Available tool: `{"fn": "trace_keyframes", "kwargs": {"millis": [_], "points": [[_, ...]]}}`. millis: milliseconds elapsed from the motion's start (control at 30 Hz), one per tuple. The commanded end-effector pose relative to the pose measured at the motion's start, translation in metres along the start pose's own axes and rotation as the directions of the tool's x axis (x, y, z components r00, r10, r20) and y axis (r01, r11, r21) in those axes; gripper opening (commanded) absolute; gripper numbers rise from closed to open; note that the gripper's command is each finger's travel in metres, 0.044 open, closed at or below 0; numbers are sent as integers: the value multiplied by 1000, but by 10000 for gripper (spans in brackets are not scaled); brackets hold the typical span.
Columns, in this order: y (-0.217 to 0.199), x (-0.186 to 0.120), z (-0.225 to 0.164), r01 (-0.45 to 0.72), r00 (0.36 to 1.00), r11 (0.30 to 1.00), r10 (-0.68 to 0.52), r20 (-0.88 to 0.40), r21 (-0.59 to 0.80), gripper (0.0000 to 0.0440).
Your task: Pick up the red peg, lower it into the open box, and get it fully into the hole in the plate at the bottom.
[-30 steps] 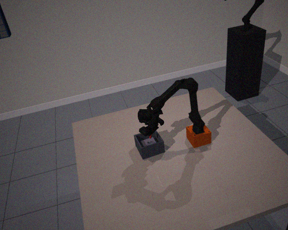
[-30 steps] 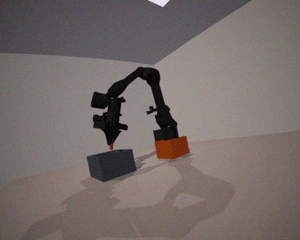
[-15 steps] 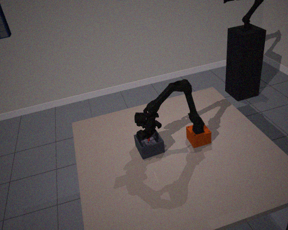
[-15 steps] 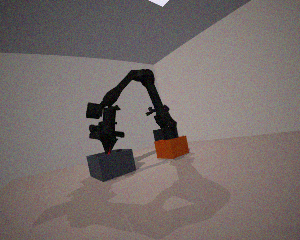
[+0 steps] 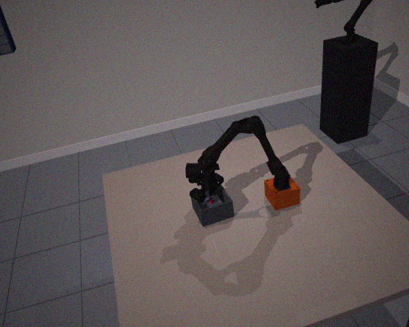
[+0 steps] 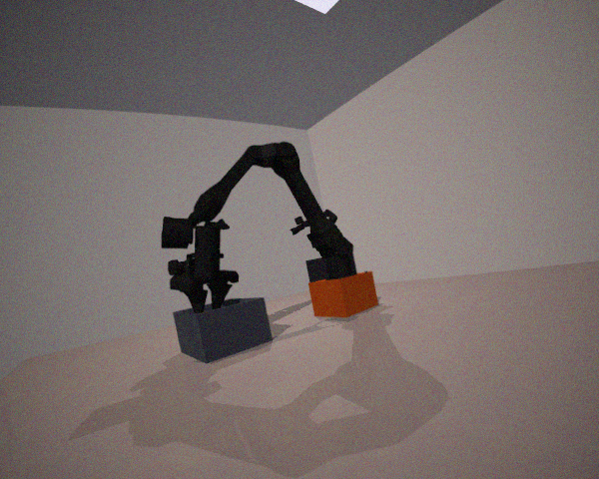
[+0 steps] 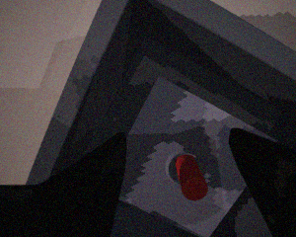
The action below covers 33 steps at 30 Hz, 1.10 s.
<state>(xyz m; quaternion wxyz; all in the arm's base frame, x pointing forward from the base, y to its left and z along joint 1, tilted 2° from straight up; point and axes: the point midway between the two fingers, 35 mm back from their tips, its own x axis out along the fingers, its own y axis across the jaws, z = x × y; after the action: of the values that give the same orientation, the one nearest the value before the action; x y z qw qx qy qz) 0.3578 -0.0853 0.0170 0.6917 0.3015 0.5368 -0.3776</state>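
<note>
The red peg (image 5: 210,199) (image 7: 193,183) stands inside the grey open box (image 5: 219,212) (image 6: 241,327) (image 7: 74,94). In the wrist view its far end is at the round hole in the light plate (image 7: 150,116), with a dark part of the hole showing at the peg's left. Its near end sticks up from the plate, slightly slanted in this view; how deep it sits is hard to tell. My gripper (image 6: 207,309) (image 7: 178,137) is open, pointing down into the box, with a finger on either side of the peg and gaps between. The peg is hidden in the exterior view.
The box walls stand close around my fingers. The arm's orange base block (image 5: 282,197) (image 6: 343,296) is to the right of the box on the table (image 5: 155,296). A dark pedestal (image 5: 347,91) with another arm stands beyond the table.
</note>
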Motion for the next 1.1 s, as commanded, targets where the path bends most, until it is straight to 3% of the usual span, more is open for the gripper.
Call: {"fn": "trace_keyframes", "kwargs": {"millis": [0, 167, 567, 1067], "points": [[6, 0, 16, 1, 1000, 1000, 0, 23, -18, 364], [12, 0, 33, -5, 998, 1000, 7, 55, -26, 440], [16, -10, 79, -35, 986, 999, 33, 163, 7, 440], [16, -10, 80, -35, 986, 999, 34, 164, 8, 440]]}}
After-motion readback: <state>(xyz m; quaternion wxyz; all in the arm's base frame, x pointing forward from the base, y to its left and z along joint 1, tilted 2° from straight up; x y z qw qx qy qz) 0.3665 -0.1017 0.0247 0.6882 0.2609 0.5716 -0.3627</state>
